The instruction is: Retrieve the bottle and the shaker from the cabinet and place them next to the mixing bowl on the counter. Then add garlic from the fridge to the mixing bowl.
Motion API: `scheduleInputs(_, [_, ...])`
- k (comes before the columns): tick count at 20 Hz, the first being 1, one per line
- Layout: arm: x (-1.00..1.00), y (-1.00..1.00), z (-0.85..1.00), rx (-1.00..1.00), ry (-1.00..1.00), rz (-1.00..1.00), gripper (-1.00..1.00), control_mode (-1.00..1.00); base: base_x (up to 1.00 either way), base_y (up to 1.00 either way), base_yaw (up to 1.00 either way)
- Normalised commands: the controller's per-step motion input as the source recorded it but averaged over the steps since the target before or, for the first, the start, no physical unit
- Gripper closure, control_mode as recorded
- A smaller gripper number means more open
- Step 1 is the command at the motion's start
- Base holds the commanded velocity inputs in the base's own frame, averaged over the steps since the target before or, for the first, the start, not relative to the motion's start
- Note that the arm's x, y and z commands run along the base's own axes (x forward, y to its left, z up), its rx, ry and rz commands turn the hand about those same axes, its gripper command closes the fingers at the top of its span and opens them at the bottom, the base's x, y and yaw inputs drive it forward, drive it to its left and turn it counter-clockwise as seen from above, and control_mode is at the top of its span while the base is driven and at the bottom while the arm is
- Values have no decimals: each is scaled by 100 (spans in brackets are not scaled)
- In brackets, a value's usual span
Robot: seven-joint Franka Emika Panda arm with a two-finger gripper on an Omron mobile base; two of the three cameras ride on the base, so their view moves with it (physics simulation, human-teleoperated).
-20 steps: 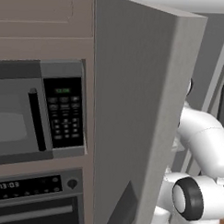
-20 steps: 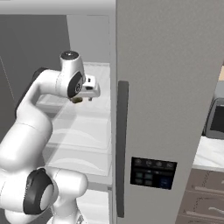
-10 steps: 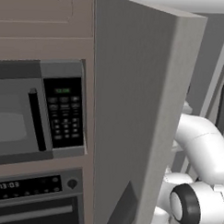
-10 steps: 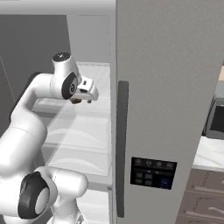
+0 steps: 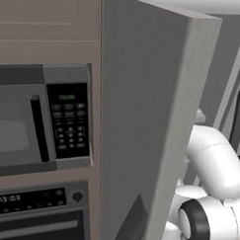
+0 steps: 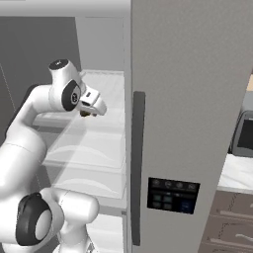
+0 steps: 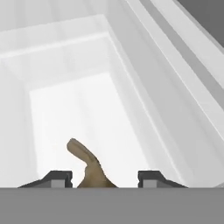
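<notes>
My gripper (image 6: 88, 113) reaches into the open fridge, just above a white shelf (image 6: 94, 143). In the hand view the garlic (image 7: 89, 164), a tan bulb with a curved stem, sits between the two dark fingertips (image 7: 57, 177). The gripper (image 7: 105, 177) straddles it, with a visible gap on the right side of the stem. The bulb's lower part is hidden, so I cannot tell whether the pads touch it. A strip of the white marble counter (image 6: 237, 173) shows at the far right, past the fridge.
The closed grey fridge door (image 6: 192, 99) with its dark handle and control panel stands right of the arm. The open door (image 5: 142, 118) stands edge-on in the left base view. A microwave (image 5: 38, 118) and an oven (image 5: 34, 207) lie to its left. Brown drawers (image 6: 227, 217) sit under the counter.
The hand has come lower and slightly back over the shelf. The fingers have drawn closer together around the garlic.
</notes>
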Motion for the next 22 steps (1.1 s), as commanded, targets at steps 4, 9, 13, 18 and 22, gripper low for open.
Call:
scheduleInputs(4, [0, 6, 0, 0, 0, -6, 100, -100, 0, 0, 0])
scheduleInputs(9, [0, 0, 0, 0, 0, 0, 100, -100, 0, 0, 0])
scheduleInputs(13, [-23, -19, 22, 0, -3, 0, 100, -100, 0, 0, 0])
scheduleInputs(18, [-60, -14, 38, 0, -11, 0, 100, -100, 0, 0, 0])
scheduleInputs(22, [-86, -3, 9, 0, -21, 4, 100, -100, 0, 0, 0])
